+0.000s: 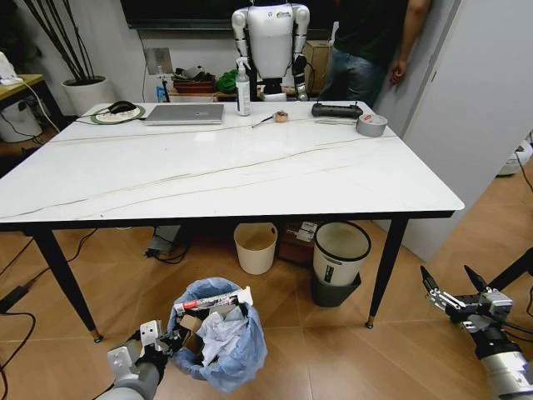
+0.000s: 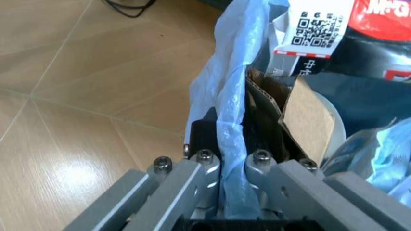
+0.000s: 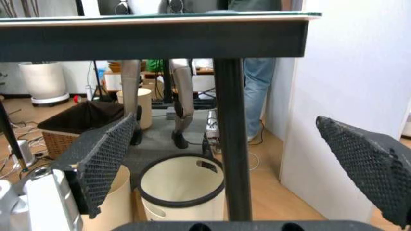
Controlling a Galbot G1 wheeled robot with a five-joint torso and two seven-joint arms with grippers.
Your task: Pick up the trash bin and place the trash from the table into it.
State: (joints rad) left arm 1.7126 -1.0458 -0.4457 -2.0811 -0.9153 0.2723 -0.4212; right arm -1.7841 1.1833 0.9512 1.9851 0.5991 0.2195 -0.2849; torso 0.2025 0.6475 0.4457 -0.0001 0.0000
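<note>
Trash bin [image 1: 218, 337], one, stuffed with litter [image 1: 213, 321], has its blue liner rim pinched between the left gripper [image 1: 171, 342] fingers [image 2: 192, 180]. Right gripper [image 1: 454, 290] hangs spread, nothing between its two fingers.

The trash bin [image 1: 218, 337] is held off the floor in front of the table [image 1: 225, 167], trash [image 1: 212, 321] lying inside it, left gripper [image 1: 171, 342] clamping its rim; right gripper [image 1: 454, 287] is hanging beside the table's right front leg.

My grey left gripper [image 2: 231, 168] pinched the trash bin's [image 1: 237, 354] light-blue liner; inside lay brown cardboard [image 2: 311, 122] and a red-white wrapper [image 1: 212, 303]. The table [image 1: 250, 171] was white, dark-veined.
</note>
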